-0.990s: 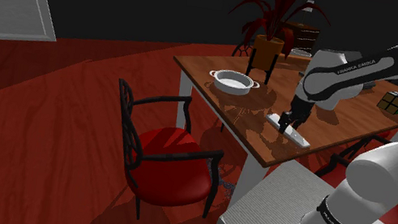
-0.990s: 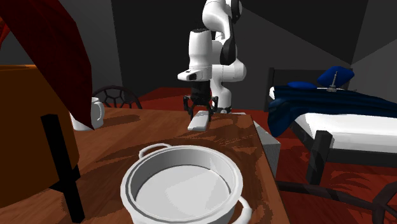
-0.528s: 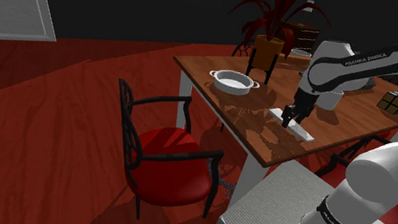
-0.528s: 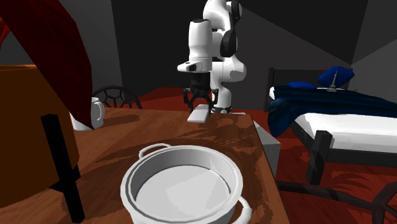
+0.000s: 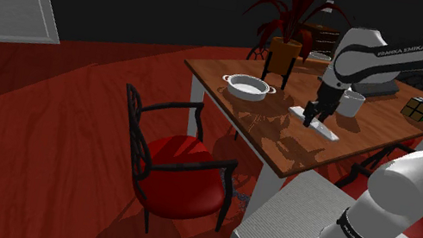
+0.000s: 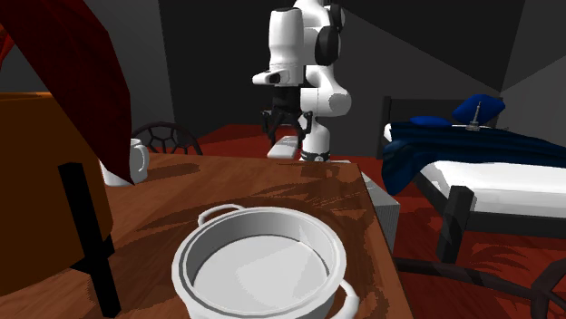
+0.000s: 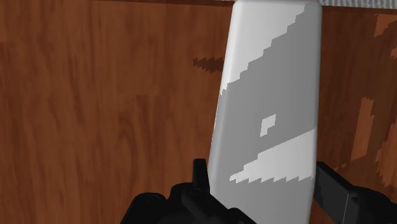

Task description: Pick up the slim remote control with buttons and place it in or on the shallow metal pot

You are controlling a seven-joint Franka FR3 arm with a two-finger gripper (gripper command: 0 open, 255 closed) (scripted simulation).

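Shoulder view: gripper [image 5: 312, 119] is pinching the remote [image 5: 328, 131] across its width and carrying it above the table [image 5: 257, 125]. It's riding higher and nearer the mug [image 5: 350, 104] vs 0.5 s ago. Pot [image 5: 248, 94] is sitting unmoved toward this view's left, well apart from remote.

2nd ext. view: gripper [image 6: 288, 138] w/ remote [image 6: 287, 149] is hanging over the table's far end, raised vs earlier frames, when remote was showing lower against the wood. Pot [image 6: 186, 256] is sitting in the foreground, same spot.

Wrist view: fingers [image 7: 199, 173] are clasping remote [image 7: 270, 108] by both long edges. Remote is showing pale grey, running away from gripper over the wood table [image 7: 108, 95].
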